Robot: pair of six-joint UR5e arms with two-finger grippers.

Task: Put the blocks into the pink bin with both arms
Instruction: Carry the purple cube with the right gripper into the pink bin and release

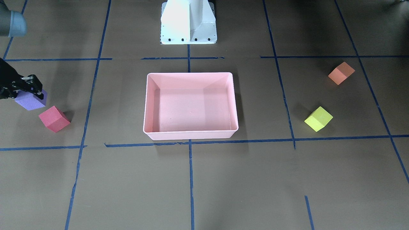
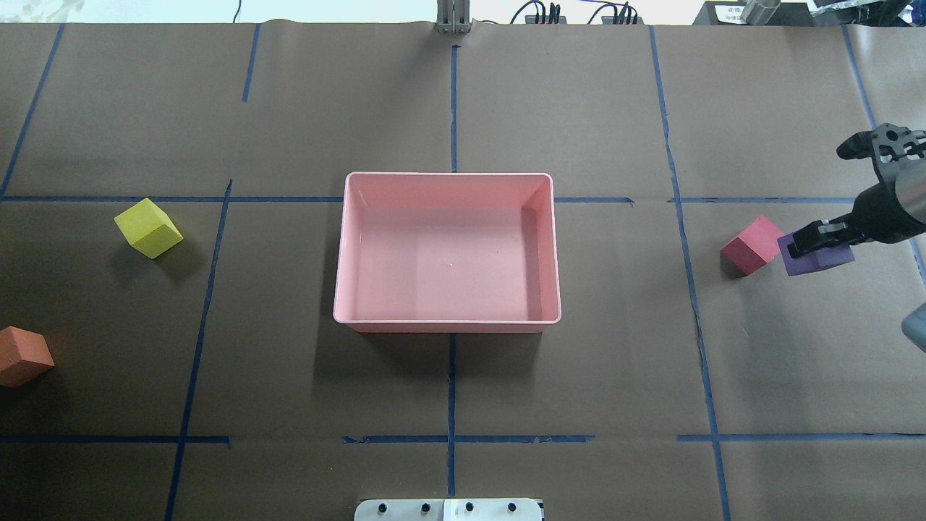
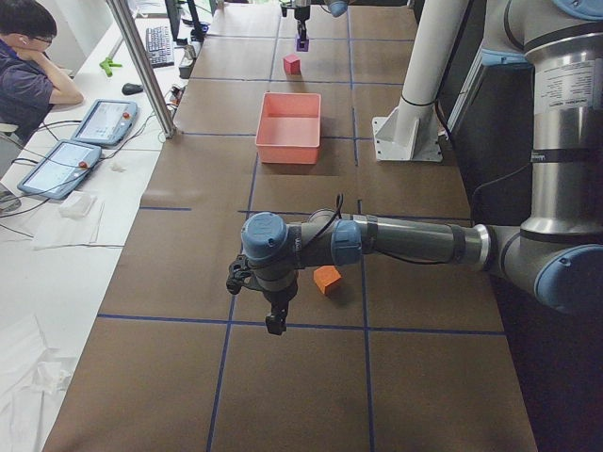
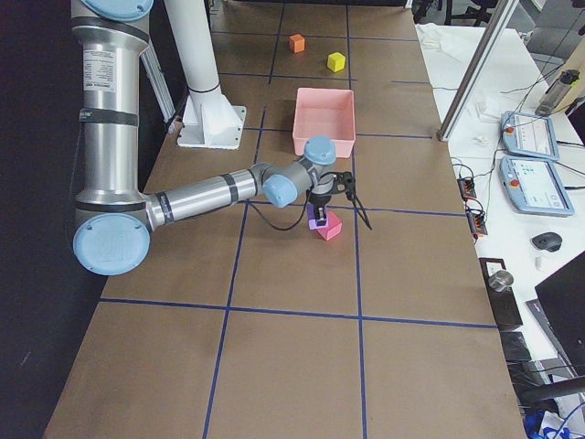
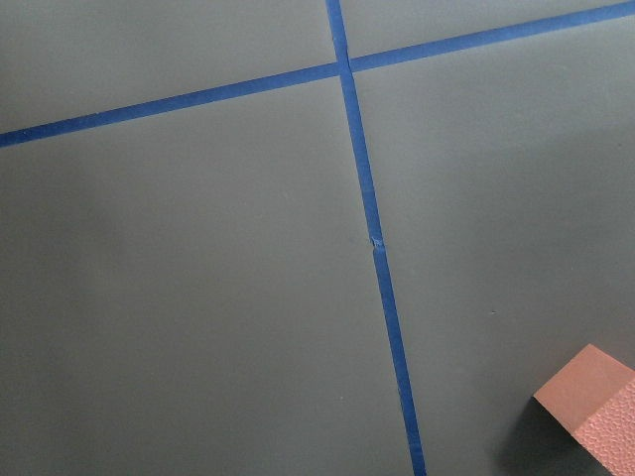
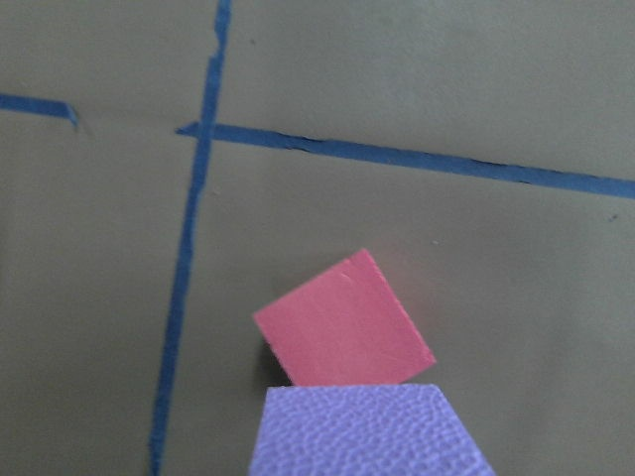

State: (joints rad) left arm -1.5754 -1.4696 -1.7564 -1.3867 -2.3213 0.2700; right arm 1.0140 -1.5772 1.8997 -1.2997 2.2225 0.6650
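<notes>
The pink bin (image 1: 190,134) stands empty at the table's middle, also in the overhead view (image 2: 448,325). My right gripper (image 2: 819,239) is shut on the purple block (image 2: 817,260) and holds it well above the table, right beside the red block (image 2: 747,244). The front view shows the purple block (image 1: 30,101) and red block (image 1: 54,118) too. The yellow block (image 2: 147,228) and orange block (image 2: 23,356) lie on the other side. My left gripper (image 3: 275,320) shows only in the left side view, pointing down near the orange block (image 3: 327,279); I cannot tell whether it is open or shut.
The white pedestal base (image 1: 188,22) stands behind the bin. Blue tape lines cross the brown table cover. A side table with tablets (image 3: 104,121) and a seated person (image 3: 28,56) lies past the table's far edge.
</notes>
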